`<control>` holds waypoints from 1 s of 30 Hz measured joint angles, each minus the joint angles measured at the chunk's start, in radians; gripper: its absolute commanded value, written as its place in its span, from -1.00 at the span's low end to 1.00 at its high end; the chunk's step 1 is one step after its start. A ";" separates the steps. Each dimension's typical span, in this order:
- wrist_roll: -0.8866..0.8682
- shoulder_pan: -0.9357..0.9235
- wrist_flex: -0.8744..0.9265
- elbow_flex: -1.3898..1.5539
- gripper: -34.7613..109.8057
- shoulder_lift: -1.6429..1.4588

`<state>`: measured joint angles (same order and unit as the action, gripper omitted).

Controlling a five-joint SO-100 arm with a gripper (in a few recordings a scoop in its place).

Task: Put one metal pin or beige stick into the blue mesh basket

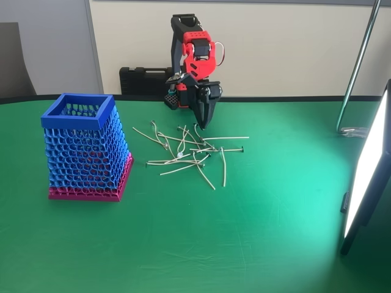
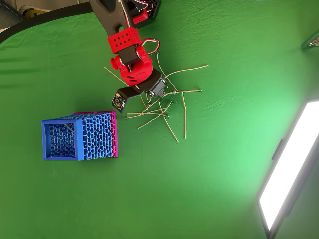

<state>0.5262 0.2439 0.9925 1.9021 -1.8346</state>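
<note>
**Gripper lowered over the pin pile, basket at left**

The gripper point(image 1: 202, 125) slants down at the far edge of a loose pile of pins point(image 1: 192, 152). Its dark fingers taper to a tip just above or at the pile; they are closed, but whether on a pin cannot be told from either view. In the overhead view the gripper point(image 2: 149, 97) is covered by the red and black arm point(image 2: 130, 59), which hides the far part of the pile.

The pins and beige sticks lie crossed over one another on a green cloth table point(image 1: 244, 244). A few lie apart at the pile's right and near edges.

The basket point(image 1: 87, 149) stands upright on the table, left of the pile and apart from it. Its pink base band sits flat on the cloth. In the overhead view the basket point(image 2: 79, 135) shows one thin stick inside, leaning against the mesh.

A lit panel point(image 1: 366, 174) stands at the right edge of the table. A metal pole point(image 1: 357, 64) rises at far right. A black case point(image 1: 143, 79) lies against the pale wall behind the arm.
</note>
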 measured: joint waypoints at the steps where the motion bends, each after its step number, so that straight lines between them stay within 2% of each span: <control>1: -0.020 0.009 -0.003 0.000 -0.51 0.002; 12: -0.175 0.041 -0.003 0.011 -0.51 0.014; 19: -0.201 0.078 0.003 0.048 -0.51 0.012; 26: -0.167 0.084 0.005 0.077 -0.51 0.003; 30: -0.037 0.066 -0.003 0.098 -0.51 -0.005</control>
<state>0.4893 0.3099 0.9894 2.0003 -1.8392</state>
